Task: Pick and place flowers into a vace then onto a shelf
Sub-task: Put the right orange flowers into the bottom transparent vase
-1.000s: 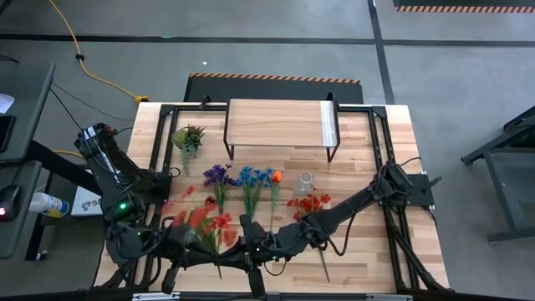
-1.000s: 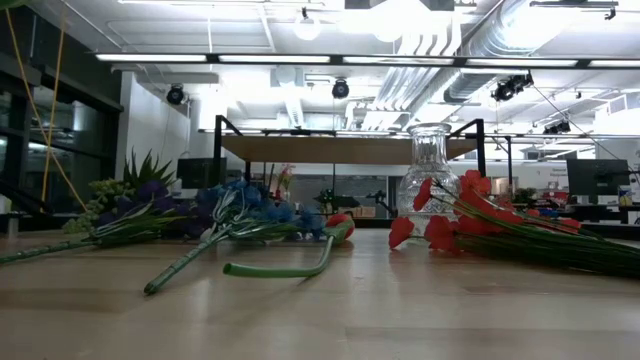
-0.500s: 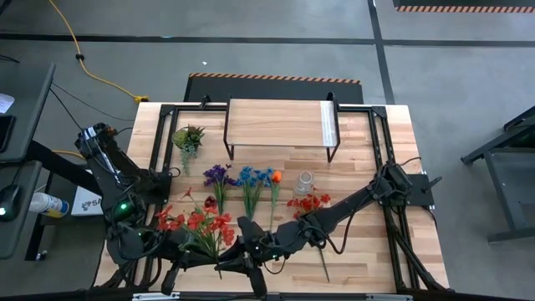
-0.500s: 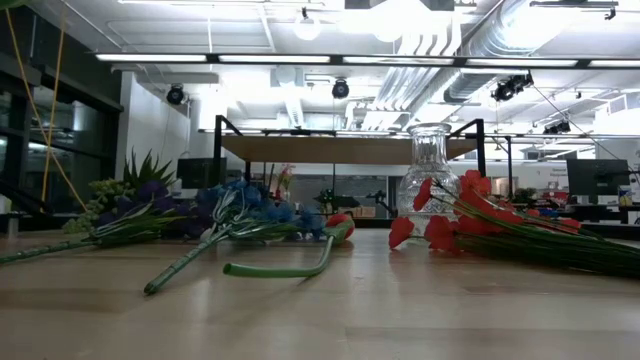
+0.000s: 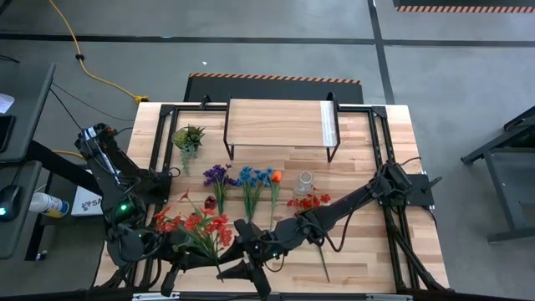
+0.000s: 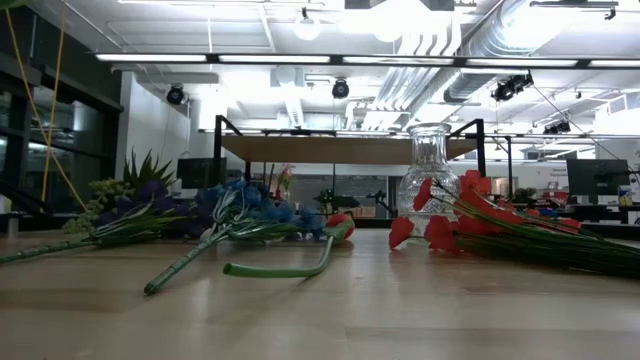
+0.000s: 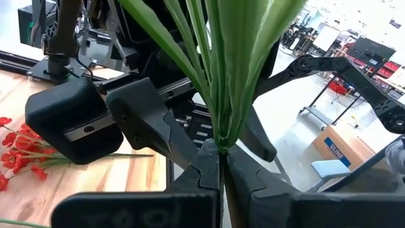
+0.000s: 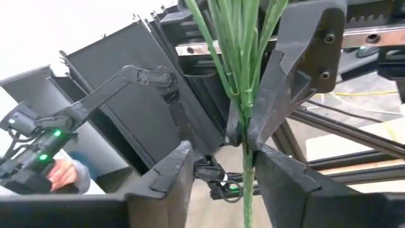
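Near the table's front edge my left gripper (image 7: 223, 155) is shut on a bunch of red flowers (image 5: 196, 226) with green stems. My right gripper (image 8: 224, 152) reaches in from the right and stands open, with the same stem (image 8: 247, 183) running between its fingers. On the table lie purple (image 5: 217, 176), blue (image 5: 249, 177) and orange (image 5: 275, 176) flowers and another red bunch (image 5: 309, 202). The glass vase (image 5: 305, 181) stands upright among them. Behind it is the wooden shelf (image 5: 280, 124). My left gripper pinches the bunch's stem (image 7: 221, 142) between its two fingers, just where the green leaves fan out. The fingers lie across the stem. The bunch is lifted clear of the table, its blooms toward the left arm. My right gripper: the stem passes close to one finger (image 8: 272, 168); whether they touch, I cannot tell.
A small green spiky plant (image 5: 189, 136) stands at the far left of the table. The shelf's black legs (image 5: 331, 155) stand just behind the vase. Bare wood (image 5: 368, 242) lies at the near right.
My right gripper has opened around the stem, which it was shut on a second ago, and its wrist has rolled a little. The red bunch stays in my left gripper; its blooms have swung slightly and settled.
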Robot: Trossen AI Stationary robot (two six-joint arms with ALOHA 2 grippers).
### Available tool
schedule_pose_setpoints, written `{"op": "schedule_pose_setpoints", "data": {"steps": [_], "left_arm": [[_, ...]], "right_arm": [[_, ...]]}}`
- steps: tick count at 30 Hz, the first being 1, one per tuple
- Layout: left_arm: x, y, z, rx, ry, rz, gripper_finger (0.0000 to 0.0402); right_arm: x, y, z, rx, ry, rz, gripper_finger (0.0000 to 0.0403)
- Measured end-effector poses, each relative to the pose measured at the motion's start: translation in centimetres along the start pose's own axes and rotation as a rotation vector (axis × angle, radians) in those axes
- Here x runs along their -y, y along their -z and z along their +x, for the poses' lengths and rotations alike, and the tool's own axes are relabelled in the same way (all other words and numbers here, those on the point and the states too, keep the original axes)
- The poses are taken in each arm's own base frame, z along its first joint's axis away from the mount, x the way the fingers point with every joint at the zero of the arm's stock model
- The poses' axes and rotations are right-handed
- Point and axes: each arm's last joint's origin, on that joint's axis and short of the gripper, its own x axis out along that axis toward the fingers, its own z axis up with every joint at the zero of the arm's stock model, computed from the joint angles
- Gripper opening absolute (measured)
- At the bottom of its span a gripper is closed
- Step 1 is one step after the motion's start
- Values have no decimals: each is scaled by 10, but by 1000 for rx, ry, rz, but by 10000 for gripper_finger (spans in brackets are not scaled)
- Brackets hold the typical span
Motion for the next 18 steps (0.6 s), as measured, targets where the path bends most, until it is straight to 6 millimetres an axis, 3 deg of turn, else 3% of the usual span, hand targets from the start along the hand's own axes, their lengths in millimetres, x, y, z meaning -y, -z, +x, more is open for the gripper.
{"op": "schedule_pose_setpoints", "data": {"steps": [18], "left_arm": [[-3,-2,-3,10,-27,6,36]], "right_arm": [[4,16,-1,-170,49,131,182]]}}
